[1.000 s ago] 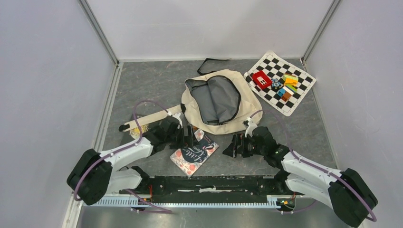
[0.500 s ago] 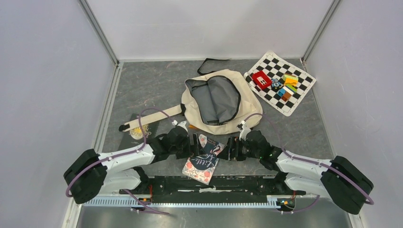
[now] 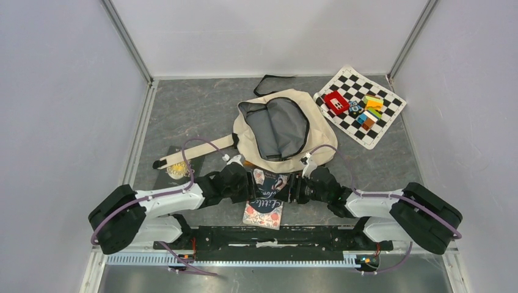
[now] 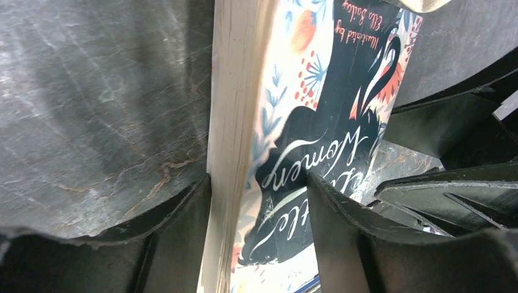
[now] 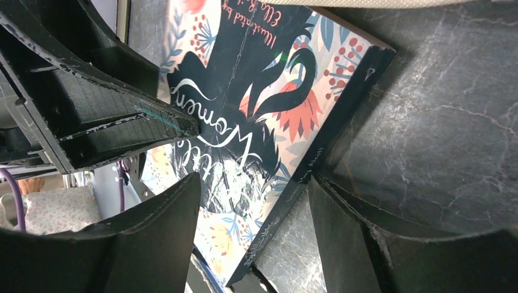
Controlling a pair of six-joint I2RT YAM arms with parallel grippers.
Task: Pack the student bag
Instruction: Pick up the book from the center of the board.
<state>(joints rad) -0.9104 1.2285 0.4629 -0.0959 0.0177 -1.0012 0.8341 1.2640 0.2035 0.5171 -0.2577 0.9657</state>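
Open at the left hand (image 4: 259, 183), astride the page edge of a floral paperback (image 3: 264, 206), one finger down beside the pages on the bench (image 3: 201, 110) and the other over the cover; open likewise at the right hand (image 5: 253, 183), astride the dark spine. Facing each other across that book, just in front of the student bag (image 3: 317, 131), with the cream rim at the book's far end. Lying mid-bench, unzipped wide with grey lining showing, a strap (image 3: 195, 149) trailing left; off to its right, a checkered mat (image 3: 368, 135) with coloured blocks (image 3: 369, 110).
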